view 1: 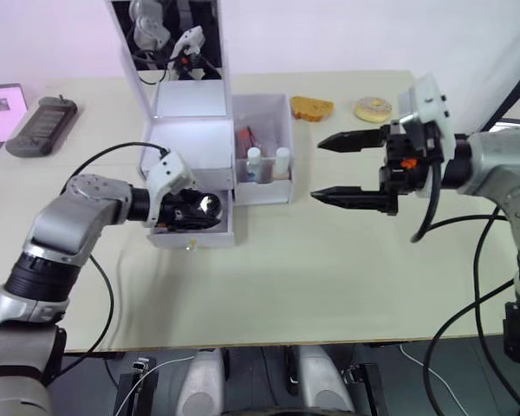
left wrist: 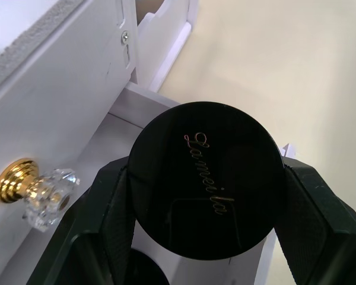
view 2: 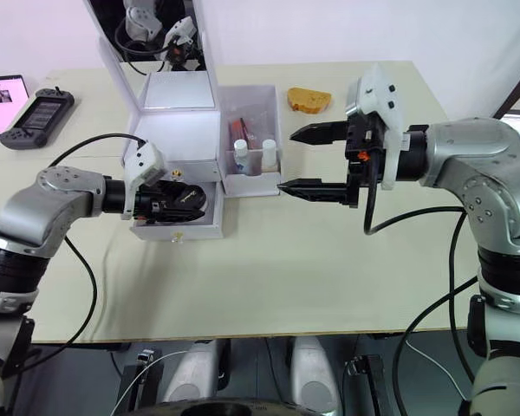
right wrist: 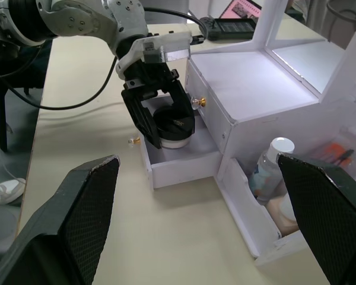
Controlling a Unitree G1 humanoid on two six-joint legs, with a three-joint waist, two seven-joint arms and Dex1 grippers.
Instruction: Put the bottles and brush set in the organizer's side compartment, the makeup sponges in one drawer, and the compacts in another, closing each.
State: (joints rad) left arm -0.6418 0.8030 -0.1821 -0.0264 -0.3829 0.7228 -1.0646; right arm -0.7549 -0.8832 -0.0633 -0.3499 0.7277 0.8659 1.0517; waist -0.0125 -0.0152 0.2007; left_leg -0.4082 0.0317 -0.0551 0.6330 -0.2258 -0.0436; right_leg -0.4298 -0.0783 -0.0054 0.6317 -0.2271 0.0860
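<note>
A black compact (left wrist: 207, 181) sits clamped in the left gripper (view 1: 186, 208), just above the open drawer (right wrist: 178, 163) beneath it. The bottles (view 1: 254, 163) already stand in the side compartment (view 1: 282, 186) beyond. Two sponges (view 1: 312, 108) wait on the table (view 1: 329, 277) behind the right gripper (view 1: 351, 169), whose fingers are spread wide and empty; sponges and drawer closing appear left.

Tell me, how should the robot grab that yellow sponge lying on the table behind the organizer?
Best guess: from above, with the right gripper, which hangs open nearby. The yellow sponge lies flat on the table with bare space around it, so the fingers could come down on either side of its narrower width and pinch the soft edges. It looks squashy, so a gentle squeeze should do.
</note>
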